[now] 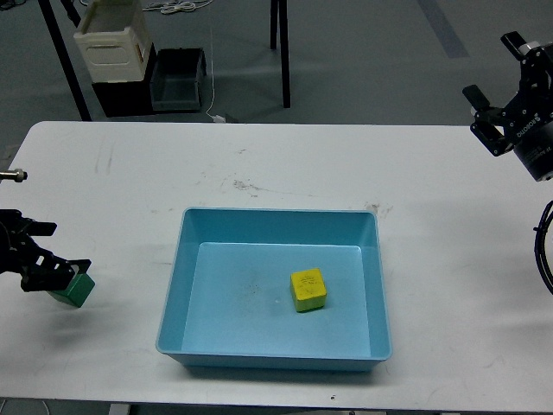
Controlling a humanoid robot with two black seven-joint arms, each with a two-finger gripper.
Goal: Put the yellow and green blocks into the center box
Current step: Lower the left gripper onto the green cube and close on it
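**Green cube by my left gripper, yellow cube in the tray**

Far left of the light-blue tray [272, 226], my left gripper [62, 278] is low over the white table [259, 164], and its dark fingers are open beside the green block [75, 290]. The cube is well left of the tray's left wall; I can't tell whether it touches the tabletop.

On to the tray itself, square in the middle of the table. The yellow block [308, 289] lies on the tray floor, right of centre, turned a little off the tray's edges, faint markings on its top face, clear of all four walls.

Well right of the tray and above its far corner, my right gripper [501, 82] is raised off the table. Its fingers are spread apart, with nothing between them.
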